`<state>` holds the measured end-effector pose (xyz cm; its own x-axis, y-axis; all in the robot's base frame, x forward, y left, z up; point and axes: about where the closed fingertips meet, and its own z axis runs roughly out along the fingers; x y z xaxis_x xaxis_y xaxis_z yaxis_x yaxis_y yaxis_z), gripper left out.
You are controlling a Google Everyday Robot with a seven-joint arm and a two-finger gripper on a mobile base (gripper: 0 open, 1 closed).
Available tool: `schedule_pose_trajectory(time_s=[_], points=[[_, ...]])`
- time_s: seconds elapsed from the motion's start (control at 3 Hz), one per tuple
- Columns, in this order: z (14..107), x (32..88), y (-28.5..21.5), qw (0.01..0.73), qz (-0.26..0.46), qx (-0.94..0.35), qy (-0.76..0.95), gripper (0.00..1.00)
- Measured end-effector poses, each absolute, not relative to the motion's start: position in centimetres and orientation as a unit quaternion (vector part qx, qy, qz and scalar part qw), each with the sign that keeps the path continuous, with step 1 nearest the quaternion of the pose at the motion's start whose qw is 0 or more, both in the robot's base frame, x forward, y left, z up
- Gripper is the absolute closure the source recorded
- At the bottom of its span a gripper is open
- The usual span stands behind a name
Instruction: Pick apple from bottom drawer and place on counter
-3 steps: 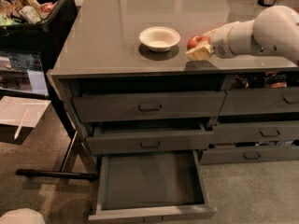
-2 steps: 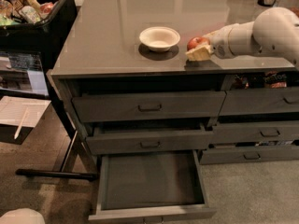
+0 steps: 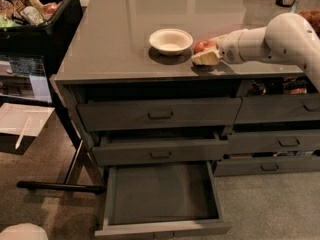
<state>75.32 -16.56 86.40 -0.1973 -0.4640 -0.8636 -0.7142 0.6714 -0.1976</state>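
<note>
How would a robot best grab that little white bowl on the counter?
Pinch the white bowl by its thin rim from above, since it sits upright and open. Take the edge away from the gripper, which rests with the apple close beside the bowl on the counter.

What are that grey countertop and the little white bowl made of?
The counter looks like a glossy grey slab, perhaps laminate or stone: it mirrors the lights. The bowl looks matte off-white, ceramic or plastic. The gripper rests at the apple, beside the bowl on the counter.
</note>
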Motion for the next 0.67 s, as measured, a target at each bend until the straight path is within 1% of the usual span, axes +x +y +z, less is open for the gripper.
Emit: schedule_pose_trajectory(time_s=[0.33, 0.67], points=[[86.38, 75.32, -16.19, 0.505, 0.133, -0.393, 0.757, 0.0], [86.38, 75.32, -16.19, 0.505, 0.133, -0.393, 0.757, 0.0]])
